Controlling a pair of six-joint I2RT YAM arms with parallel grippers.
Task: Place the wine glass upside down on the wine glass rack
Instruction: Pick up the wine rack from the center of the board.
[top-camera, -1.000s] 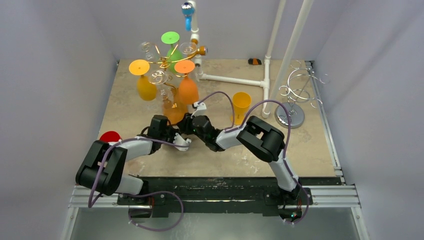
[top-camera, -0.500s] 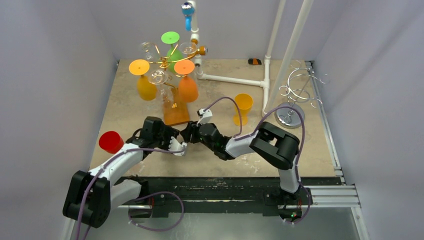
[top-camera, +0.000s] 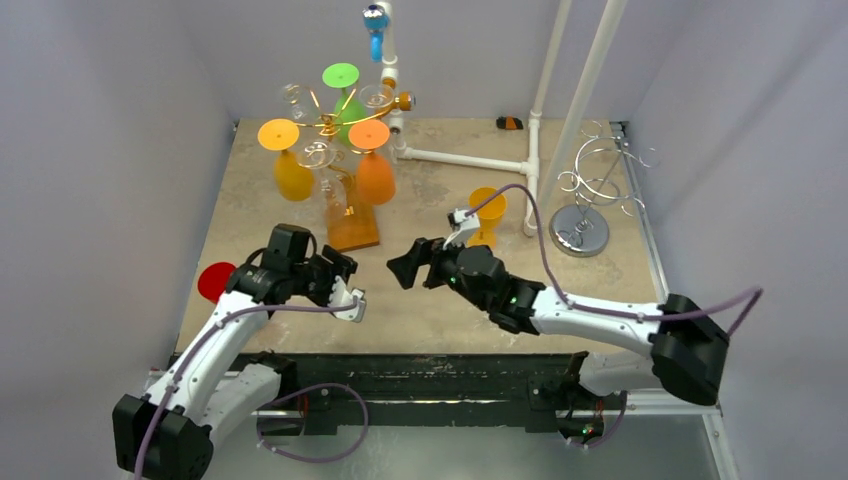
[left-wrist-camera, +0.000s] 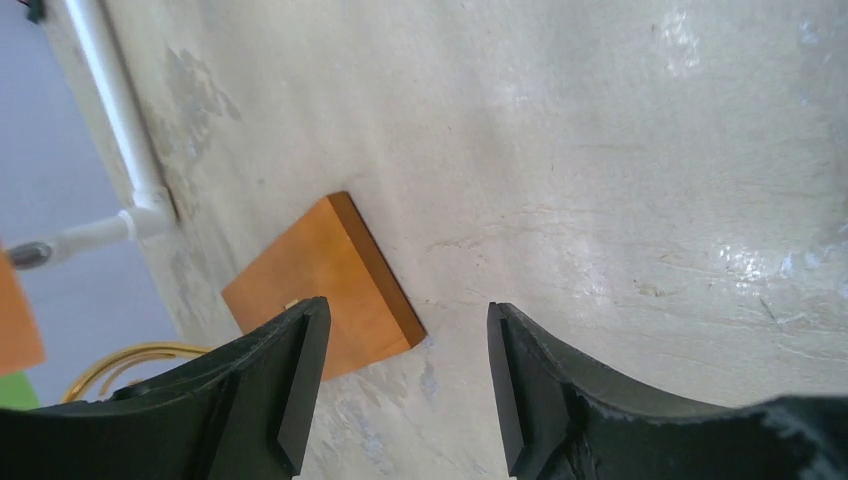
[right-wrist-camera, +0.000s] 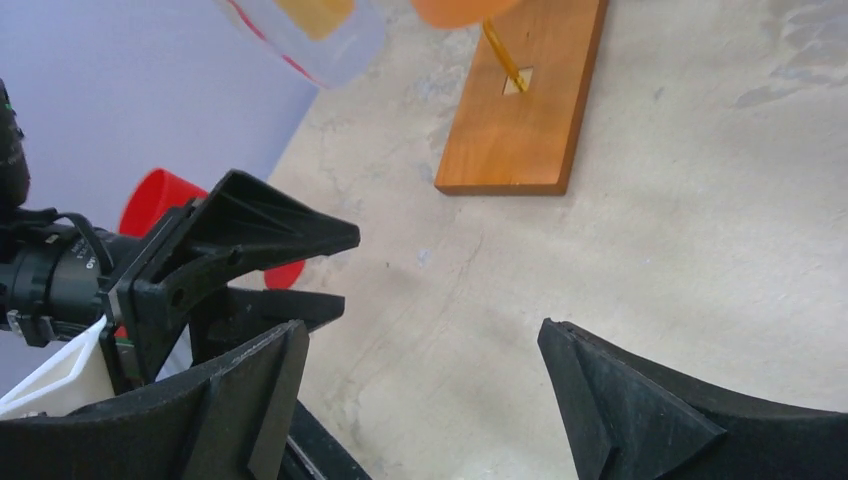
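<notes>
The desk (top-camera: 600, 290) is carrying the rack (top-camera: 352, 228), its wooden foot lying flat and its gold wire arms spreading above. The left hand (left-wrist-camera: 405, 320) is hovering low near that foot, fingers spread partway with nothing between them. The right hand (right-wrist-camera: 420, 330) is gaping wide, pinching nothing. The clear glass (right-wrist-camera: 320, 50) is hanging from the rack, apart from both hands, long axis upright, red-tinged rim pointing down. Print on the left arm's lens (right-wrist-camera: 60, 275) is showing too small to read.
</notes>
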